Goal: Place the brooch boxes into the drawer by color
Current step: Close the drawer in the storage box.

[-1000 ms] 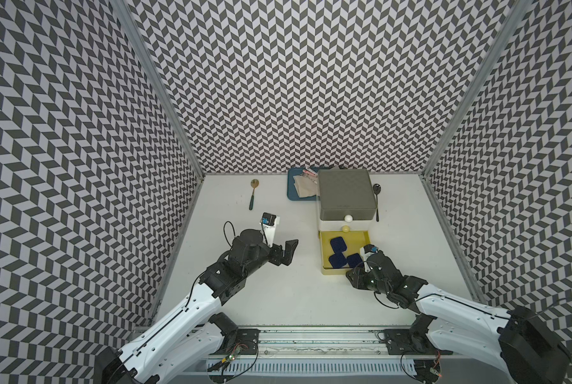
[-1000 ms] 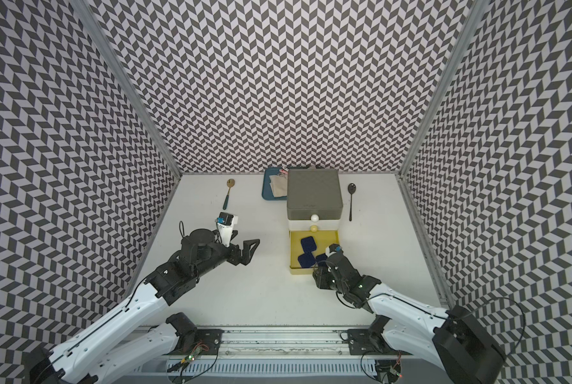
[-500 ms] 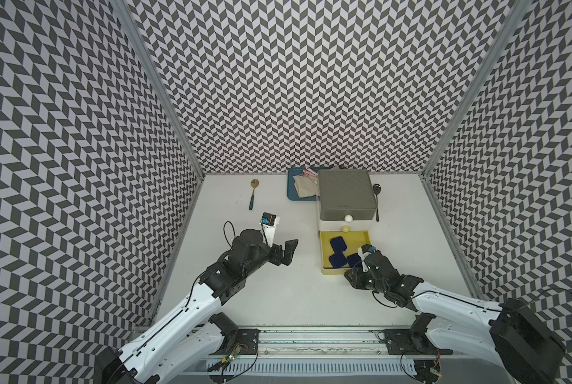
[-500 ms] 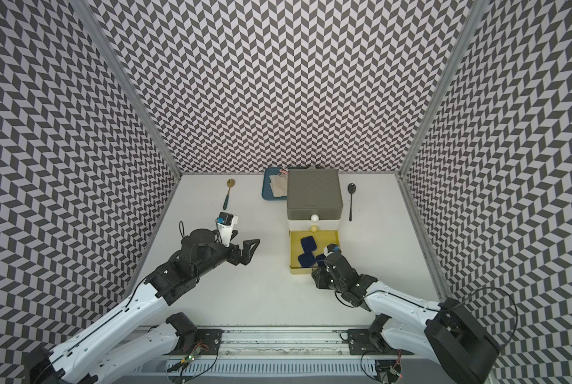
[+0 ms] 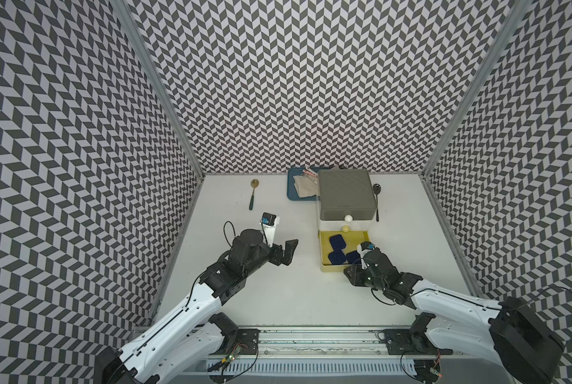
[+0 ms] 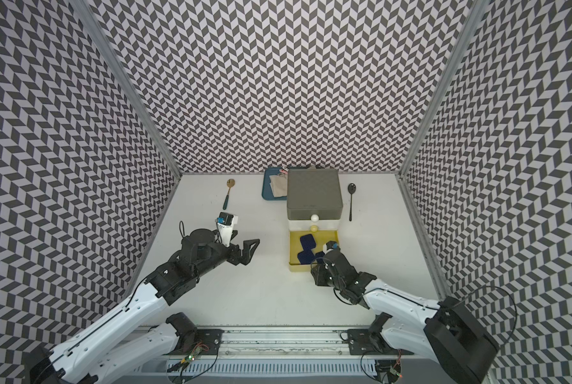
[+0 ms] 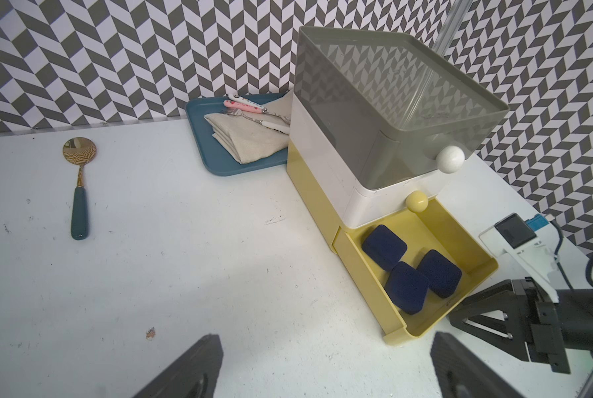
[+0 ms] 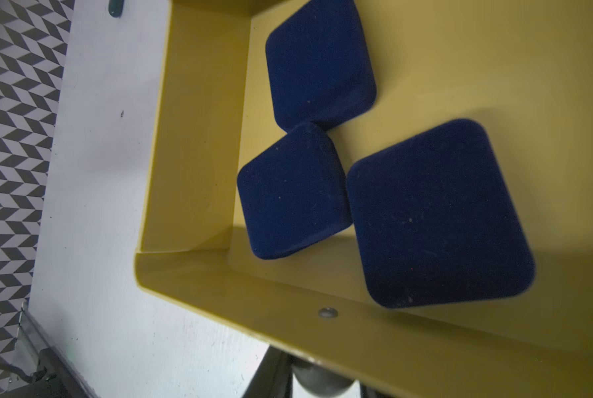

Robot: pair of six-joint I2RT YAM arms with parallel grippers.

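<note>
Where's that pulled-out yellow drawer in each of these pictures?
In a top view: yellow drawer, right of centre.
In a top view: yellow drawer, just right of centre.
Left wrist: yellow drawer, lower right.
Right wrist: yellow drawer fills most of the picture.
Shared landmark: three navy boxes inside it.

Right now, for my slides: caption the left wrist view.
Three navy brooch boxes in the open yellow drawer, right tool at its front.

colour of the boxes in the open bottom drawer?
Navy blue, all three boxes; clearest in the right wrist view.
</note>
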